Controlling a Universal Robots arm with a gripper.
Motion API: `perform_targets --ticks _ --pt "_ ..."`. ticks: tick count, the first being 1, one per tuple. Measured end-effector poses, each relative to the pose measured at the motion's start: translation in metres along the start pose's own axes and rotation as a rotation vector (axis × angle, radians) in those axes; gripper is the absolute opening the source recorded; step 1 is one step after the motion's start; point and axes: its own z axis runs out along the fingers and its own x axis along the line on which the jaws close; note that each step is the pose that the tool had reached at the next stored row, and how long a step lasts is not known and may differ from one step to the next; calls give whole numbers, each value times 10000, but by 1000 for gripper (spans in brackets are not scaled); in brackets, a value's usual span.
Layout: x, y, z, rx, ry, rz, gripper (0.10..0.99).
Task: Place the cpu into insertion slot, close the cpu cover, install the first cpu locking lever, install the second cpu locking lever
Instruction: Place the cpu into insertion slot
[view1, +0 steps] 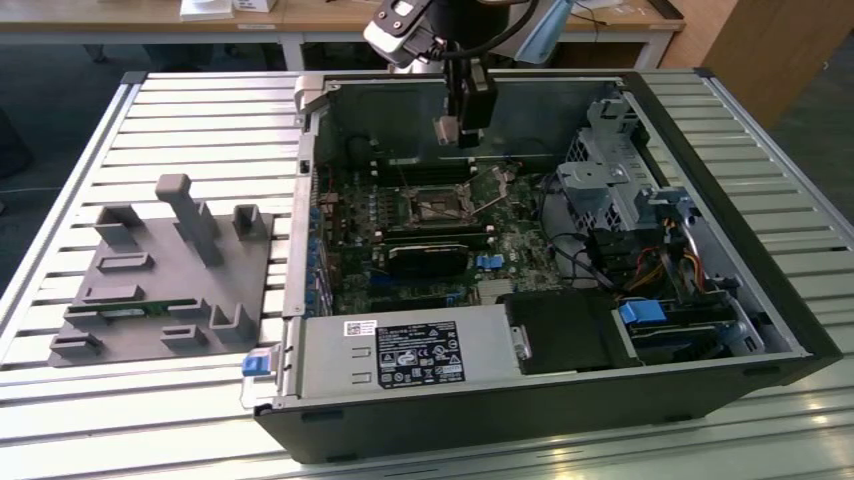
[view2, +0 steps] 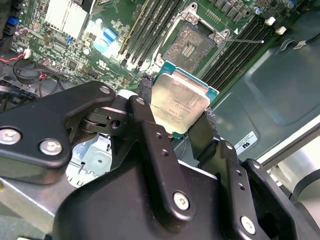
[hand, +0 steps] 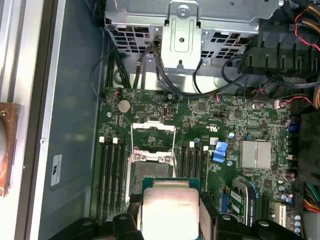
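On the slatted metal desk (view1: 80, 130) lies an opened computer case (view1: 534, 415), with its green circuit board (view1: 354, 215) facing up. Near the board's middle sits the insertion slot (view1: 434, 208), a dark square socket. It is empty, and the cpu cover (hand: 152, 136) stands open on its hinge beside it. Above the board and apart from the slot hangs the hand (view2: 177, 105), clenched on the cpu (view2: 182, 95). Its two black fingers (view2: 145, 92) press on opposite edges of the chip, leaving the silvery lid bare. In the first wrist view the chip lies between camera and socket and hides part of the slot. It is over the socket's edge but not seated.

The chip is judged light, thin and stiff. Its smooth lid is liable to slip, and its underside contacts and the socket's pins are easily damaged. An edge grip, clear of both faces, is the fitting hold.
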Motion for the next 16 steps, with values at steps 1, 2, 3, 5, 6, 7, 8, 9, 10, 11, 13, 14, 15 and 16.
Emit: perform_targets --ticks 1,2,3,5,6,7,8,9,10,11,13,14,15,16 --pt "0 0 2 0 0 0 541" --pt "0 0 6 0 1 0 541" --pt "0 0 7 0 1 0 541" --pt "0 -1 11 0 1 0 541" --pt "0 -1 12 0 0 0 541" --pt "0 -1 14 -1 1 1 541" --pt "0 -1 16 0 1 0 541" --pt "0 -1 17 0 0 0 541" --pt "0 -2 19 0 1 0 541" --pt "0 -2 21 0 1 0 541" --pt "0 -2 24 0 0 0 541" --pt "0 -2 26 -1 1 0 541" --pt "0 -2 28 -1 1 0 541" --pt "0 -3 30 0 1 0 541"
